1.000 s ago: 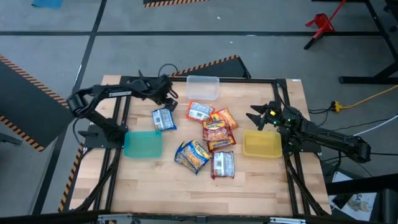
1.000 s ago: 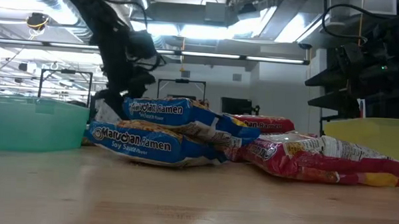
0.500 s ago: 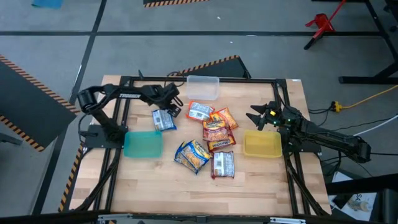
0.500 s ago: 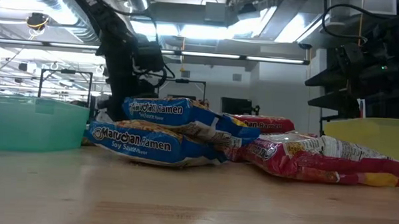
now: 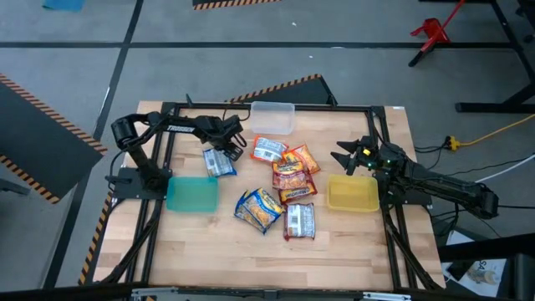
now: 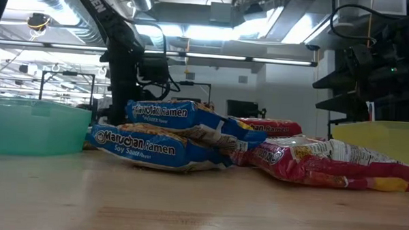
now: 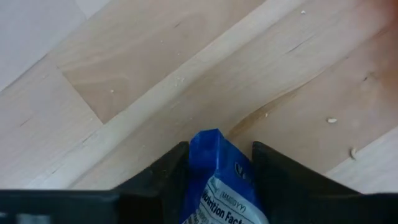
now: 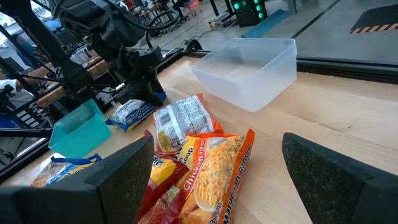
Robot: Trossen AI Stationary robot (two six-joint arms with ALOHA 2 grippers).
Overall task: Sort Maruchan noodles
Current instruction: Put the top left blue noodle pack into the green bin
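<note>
Left gripper (image 5: pixel 230 149) down at blue packet (image 5: pixel 219 160), fingers (image 7: pixel 163 177) straddling one end, near teal bin (image 5: pixel 191 194); squeezed or not, can't tell. Right gripper (image 5: pixel 344 156) parked wide open beside yellow bin (image 5: pixel 352 194). Remaining packets (image 5: pixel 280 191) clustered mid-table.

Illumination is even and bright from overhead. In the low view, ceiling light strips (image 6: pixel 213 57) glare behind silhouetted arms. Shadows on the tabletop (image 5: pixel 217 251) are soft. In the left wrist view, the near fingers (image 7: pixel 155 180) appear blurred.
</note>
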